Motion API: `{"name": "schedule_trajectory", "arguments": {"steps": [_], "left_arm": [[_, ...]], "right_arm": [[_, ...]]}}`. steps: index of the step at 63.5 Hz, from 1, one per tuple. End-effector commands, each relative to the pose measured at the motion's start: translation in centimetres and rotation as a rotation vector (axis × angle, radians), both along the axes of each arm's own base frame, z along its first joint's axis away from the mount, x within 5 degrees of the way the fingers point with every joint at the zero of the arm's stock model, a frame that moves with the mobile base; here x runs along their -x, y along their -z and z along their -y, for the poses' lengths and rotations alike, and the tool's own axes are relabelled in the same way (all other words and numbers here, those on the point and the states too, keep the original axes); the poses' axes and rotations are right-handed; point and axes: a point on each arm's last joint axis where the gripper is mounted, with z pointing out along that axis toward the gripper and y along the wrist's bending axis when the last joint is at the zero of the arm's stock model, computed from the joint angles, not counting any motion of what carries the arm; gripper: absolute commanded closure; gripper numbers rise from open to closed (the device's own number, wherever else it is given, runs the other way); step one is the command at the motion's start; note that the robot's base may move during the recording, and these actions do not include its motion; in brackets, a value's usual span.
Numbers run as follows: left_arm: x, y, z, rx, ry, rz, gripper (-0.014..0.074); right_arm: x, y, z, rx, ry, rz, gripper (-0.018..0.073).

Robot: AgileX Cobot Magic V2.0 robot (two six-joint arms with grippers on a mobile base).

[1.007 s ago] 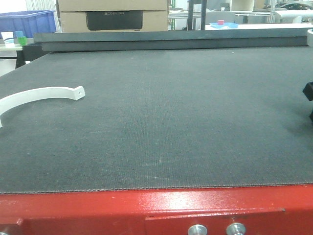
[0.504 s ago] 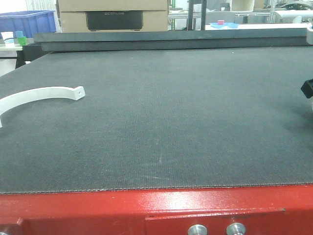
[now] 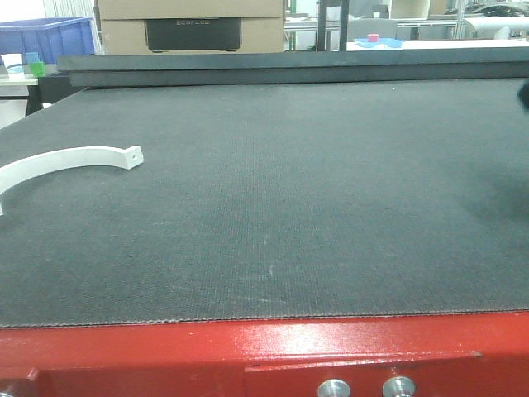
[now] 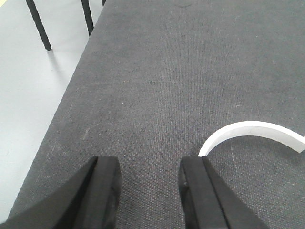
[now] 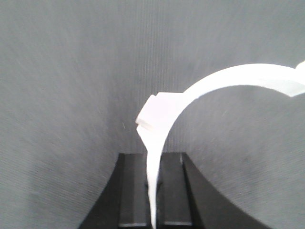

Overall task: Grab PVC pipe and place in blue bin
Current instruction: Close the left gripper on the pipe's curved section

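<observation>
R fingers [image 5: 169,191] clamp PVC pipe [image 5: 228,78] end, arc pointing up-frame, curving right; L fingers [image 4: 193,191] apart, empty.

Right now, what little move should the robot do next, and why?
Probably carry the PVC pipe across toward the blue bin, seen far back on the left. The right hand is shut on that pipe already, so grabbing looks done; only the trip to the bin remains.

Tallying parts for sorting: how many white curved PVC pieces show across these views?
2. One PVC pipe lies flat on the mat at the left, by the open left gripper. The second PVC pipe is clamped in the right gripper. Others may be hidden.
</observation>
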Motion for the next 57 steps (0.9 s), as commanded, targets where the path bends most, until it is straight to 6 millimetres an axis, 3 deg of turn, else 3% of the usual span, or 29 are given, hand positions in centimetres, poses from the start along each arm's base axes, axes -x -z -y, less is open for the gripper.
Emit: {"name": "schedule_trajectory", "arguments": {"steps": [1, 15, 27, 38, 57], "left_arm": [[-0.5, 0.0, -0.1, 0.005, -0.003, 0.016, 0.0363], [-2.3, 1.3, 0.0, 0.017, 0.003, -0.091, 0.0363], [-4.5, 1.5, 1.7, 0.016, 0.067, -0.108, 0.0363], [-6.4, 2.0, 3.1, 0.015, 0.109, -0.142, 0.0363], [-7.7, 4.0, 3.2, 0.021, 0.110, -0.243, 0.0363]], "right_arm": [[1.0, -2.8, -0.4, -0.002, 0.013, 0.102, 0.0728], [4.2, -7.9, -1.3, 0.037, 0.011, 0.274, 0.0728], [6.7, -10.7, -2.0, 0.062, 0.006, 0.372, 0.0728], [7.8, -11.3, -2.4, 0.062, 0.000, 0.376, 0.0728], [8.3, -10.8, -2.6, 0.036, -0.012, 0.301, 0.0728]]}}
